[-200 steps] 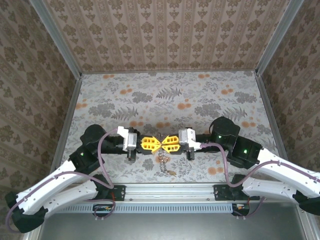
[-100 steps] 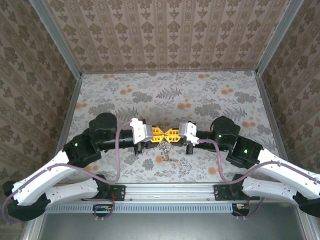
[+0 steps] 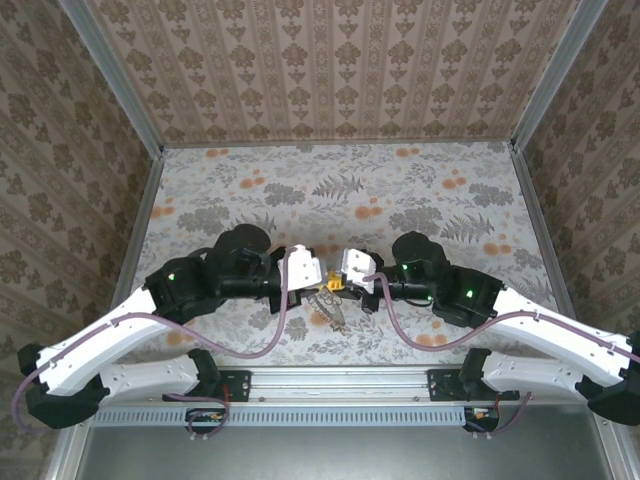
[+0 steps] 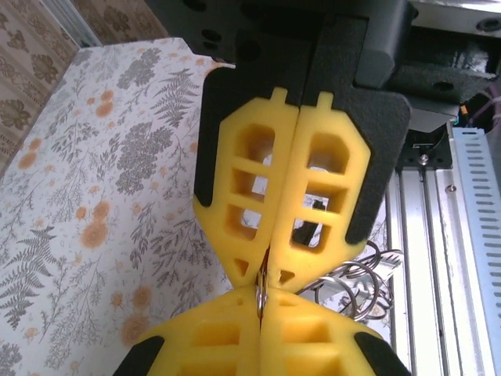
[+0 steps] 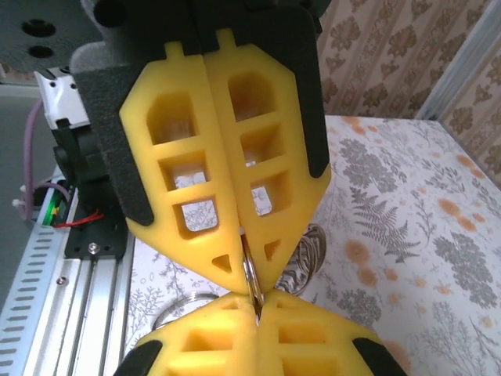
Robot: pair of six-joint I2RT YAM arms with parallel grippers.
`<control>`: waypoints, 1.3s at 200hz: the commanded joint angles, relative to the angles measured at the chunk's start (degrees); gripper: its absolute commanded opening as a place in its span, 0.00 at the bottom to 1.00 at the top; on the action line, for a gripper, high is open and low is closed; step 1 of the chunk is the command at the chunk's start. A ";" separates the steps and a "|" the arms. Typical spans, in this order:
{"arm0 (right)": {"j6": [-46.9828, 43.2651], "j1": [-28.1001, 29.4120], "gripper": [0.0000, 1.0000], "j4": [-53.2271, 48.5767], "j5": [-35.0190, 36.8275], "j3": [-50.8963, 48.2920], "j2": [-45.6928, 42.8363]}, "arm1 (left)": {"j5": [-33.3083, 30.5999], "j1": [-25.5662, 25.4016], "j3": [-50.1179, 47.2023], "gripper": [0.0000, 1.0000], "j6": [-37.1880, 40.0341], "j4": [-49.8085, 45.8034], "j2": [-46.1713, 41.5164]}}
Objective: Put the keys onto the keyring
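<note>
Pinching the keyring point(image 5: 248, 270) edge-on, left gripper point(image 4: 262, 280) and right gripper point(image 5: 250, 291) both fully closed, keys point(image 3: 335, 310) indistinct below.

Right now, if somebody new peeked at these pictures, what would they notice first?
The bright yellow left gripper and right gripper meet tip to tip, both shut, high above the middle of the flowery table. A thin silvery keyring is pinched between them.
</note>
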 commanded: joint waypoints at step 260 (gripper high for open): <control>2.00 0.71 0.19 11.50 -11.13 -2.64 -5.13 | 28.40 8.62 -21.70 0.00 -22.46 56.65 -16.69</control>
